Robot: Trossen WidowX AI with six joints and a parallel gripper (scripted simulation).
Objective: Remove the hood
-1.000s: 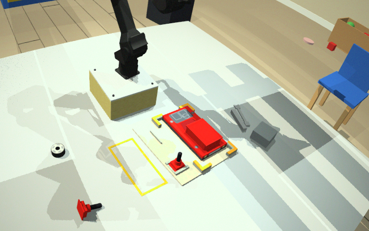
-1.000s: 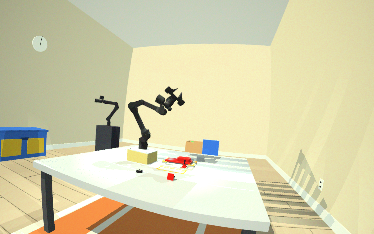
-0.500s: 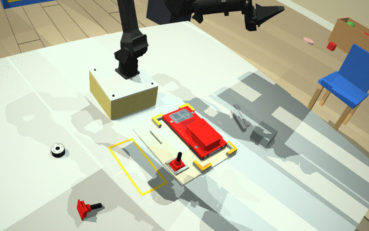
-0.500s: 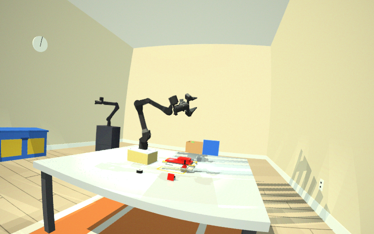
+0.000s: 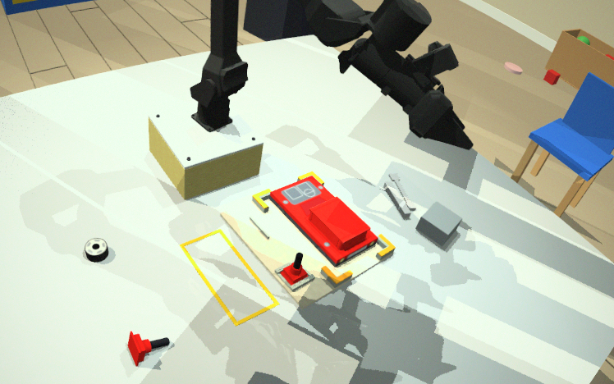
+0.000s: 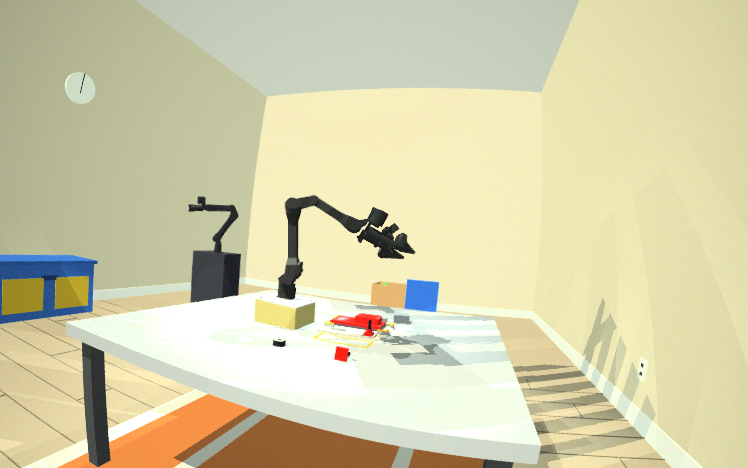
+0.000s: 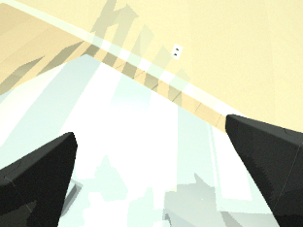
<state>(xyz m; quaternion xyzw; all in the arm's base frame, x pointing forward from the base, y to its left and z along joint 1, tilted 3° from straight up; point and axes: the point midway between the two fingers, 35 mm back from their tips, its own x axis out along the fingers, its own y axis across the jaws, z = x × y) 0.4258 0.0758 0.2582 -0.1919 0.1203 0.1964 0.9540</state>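
Observation:
The toy car [image 5: 290, 206] [image 6: 343, 321] is red and sits between yellow corner pieces on a thin board. Its raised red hood [image 5: 336, 219] [image 6: 368, 317] sits on the end with the headlights. The marked area, a yellow outline [image 5: 257, 314], lies flat on the table beside the board with nothing inside it. My gripper [image 6: 408, 254] [image 7: 151, 130] is open and empty, high above the table, well away from the car; its fingertips stand wide apart in the wrist view. In the top view the far finger is hidden.
A red piece with a black handle [image 5: 294, 272] stands on the board; another red piece [image 5: 138, 348] lies on the table. A wheel [image 5: 96, 249] lies left. A grey block [image 5: 437, 221] and a grey tool [image 5: 396, 201] lie right of the car. The arm's base box [image 5: 222, 174] stands behind.

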